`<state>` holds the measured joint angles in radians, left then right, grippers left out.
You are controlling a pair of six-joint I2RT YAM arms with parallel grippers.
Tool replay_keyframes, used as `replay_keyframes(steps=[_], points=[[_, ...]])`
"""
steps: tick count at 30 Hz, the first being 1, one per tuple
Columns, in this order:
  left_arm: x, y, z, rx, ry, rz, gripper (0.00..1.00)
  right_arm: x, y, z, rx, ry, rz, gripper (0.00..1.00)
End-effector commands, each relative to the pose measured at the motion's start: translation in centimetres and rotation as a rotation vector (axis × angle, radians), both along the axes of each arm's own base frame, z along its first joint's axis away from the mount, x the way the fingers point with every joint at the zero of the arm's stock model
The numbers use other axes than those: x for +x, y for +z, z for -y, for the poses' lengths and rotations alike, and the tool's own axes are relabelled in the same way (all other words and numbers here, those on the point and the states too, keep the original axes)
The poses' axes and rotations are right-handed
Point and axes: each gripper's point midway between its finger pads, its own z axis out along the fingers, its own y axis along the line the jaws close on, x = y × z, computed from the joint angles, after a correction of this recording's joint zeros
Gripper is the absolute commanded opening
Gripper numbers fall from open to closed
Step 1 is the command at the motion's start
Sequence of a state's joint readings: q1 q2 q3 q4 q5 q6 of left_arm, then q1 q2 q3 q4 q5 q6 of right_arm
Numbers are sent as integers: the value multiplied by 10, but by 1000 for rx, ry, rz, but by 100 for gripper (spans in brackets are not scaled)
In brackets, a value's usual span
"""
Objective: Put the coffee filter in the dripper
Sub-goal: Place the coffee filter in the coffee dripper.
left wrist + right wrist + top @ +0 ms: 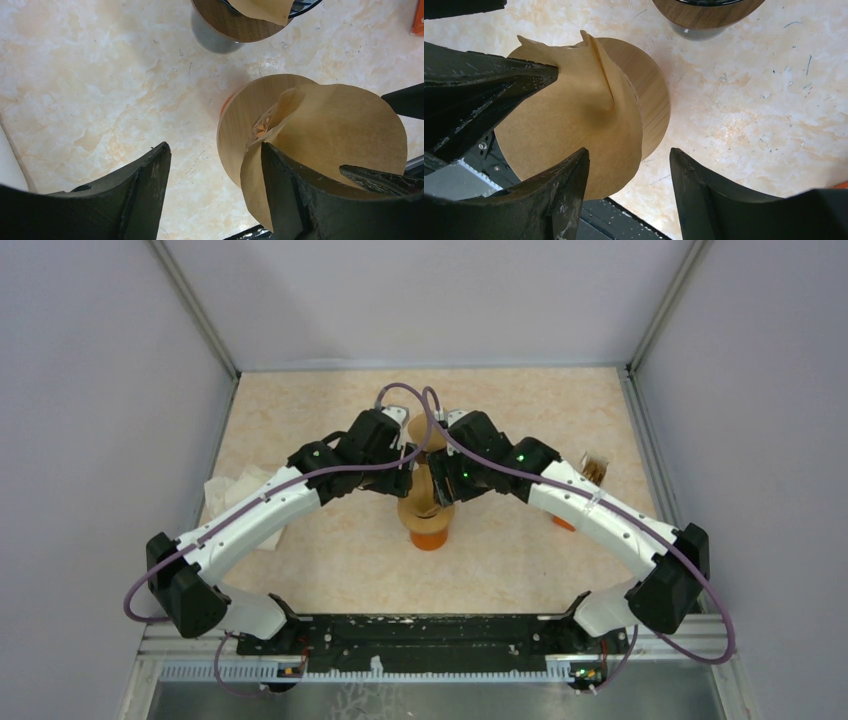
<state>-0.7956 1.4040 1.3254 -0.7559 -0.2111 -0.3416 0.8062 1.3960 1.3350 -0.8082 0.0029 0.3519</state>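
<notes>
Worryingly, with left gripper (214, 150) and right gripper (629, 152) both released, any nudge could knock the creased coffee filter (345, 130) off the dripper (245, 120).

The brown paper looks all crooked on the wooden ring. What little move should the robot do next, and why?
Probably slide the left gripper a little toward the coffee filter and nudge its middle down into the dripper. The filter lies tilted and creased over the wooden ring, not down in the hole. Both the left gripper and the right gripper stand open beside it.
</notes>
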Motion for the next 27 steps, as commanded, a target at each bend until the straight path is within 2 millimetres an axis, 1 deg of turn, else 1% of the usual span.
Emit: replay_keyframes(steps=[1,5,11,18,27], points=[[0,21,2,-45,-18,38,73,9,30,-3,79,-23,82,61],[-1,27,3,-56,-25,44,74,10,30,-4,83,-23,83,61],[-5,31,11,-93,-65,38,77,7,29,-12,104,6,60,61],[-2,25,14,-76,-70,29,79,2,16,-15,91,36,13,62],[12,15,15,-30,-43,29,79,-11,0,-14,67,74,-51,63]])
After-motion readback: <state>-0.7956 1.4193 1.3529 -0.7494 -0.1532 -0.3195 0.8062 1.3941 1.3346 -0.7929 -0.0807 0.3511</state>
